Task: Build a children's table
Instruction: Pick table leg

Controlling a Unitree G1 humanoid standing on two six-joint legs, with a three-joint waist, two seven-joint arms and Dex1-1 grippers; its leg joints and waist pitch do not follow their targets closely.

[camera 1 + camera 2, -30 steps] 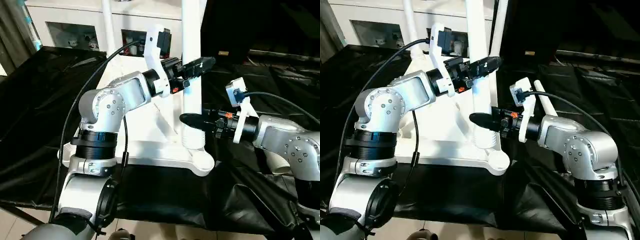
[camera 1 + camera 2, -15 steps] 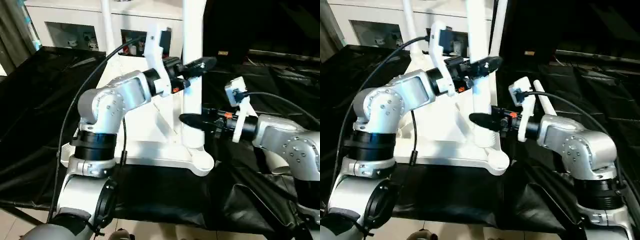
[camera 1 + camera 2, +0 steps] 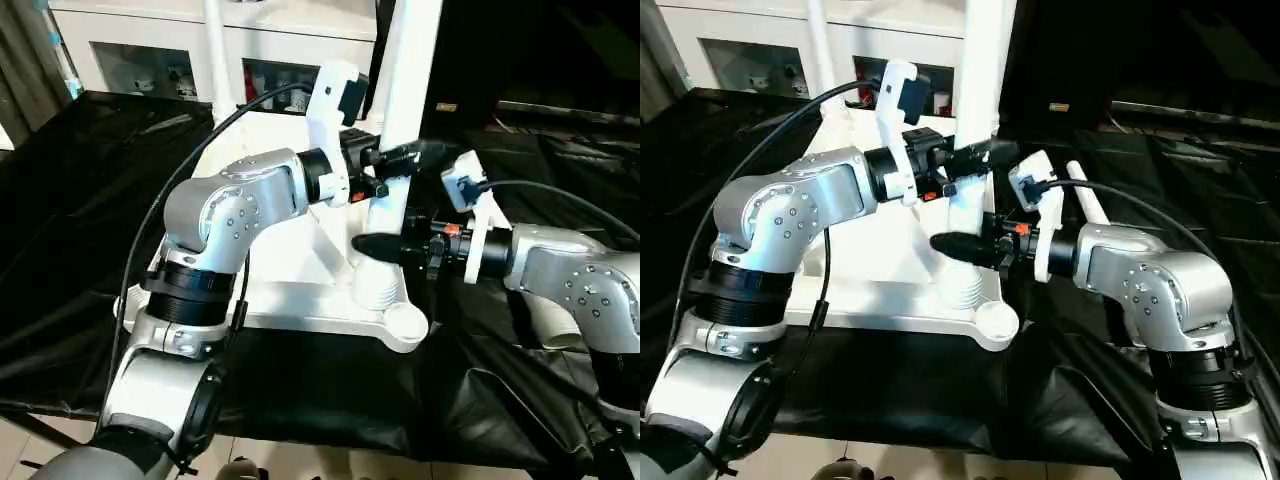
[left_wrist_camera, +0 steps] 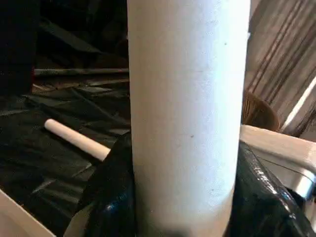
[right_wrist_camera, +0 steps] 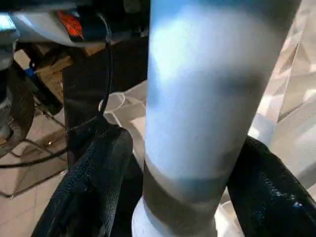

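Your two grippers clamp a single white table leg (image 3: 402, 120) that leans slightly to your right while its lower end sits in the near right corner socket (image 3: 379, 290) of the upturned white tabletop (image 3: 300, 300). The left gripper (image 3: 405, 157) pinches the leg partway up its length, one black finger (image 4: 106, 197) on each side of the tube. Your right gripper (image 3: 385, 246) grips the same leg lower down, just above the socket, its black fingers (image 5: 91, 182) pressed against the tube from both sides. The tabletop lies underside up on a black cloth (image 3: 70, 230) that covers the work surface, with an open round socket (image 3: 407, 321) on the corner nearest you, just beside the leg's base. Another leg (image 3: 215, 45) stands upright at the far left of the tabletop. A spare leg (image 3: 1088, 208) lies on the cloth behind your right forearm, apart from the tabletop. A white cabinet (image 3: 150, 40) with glass-fronted compartments stands beyond the cloth.
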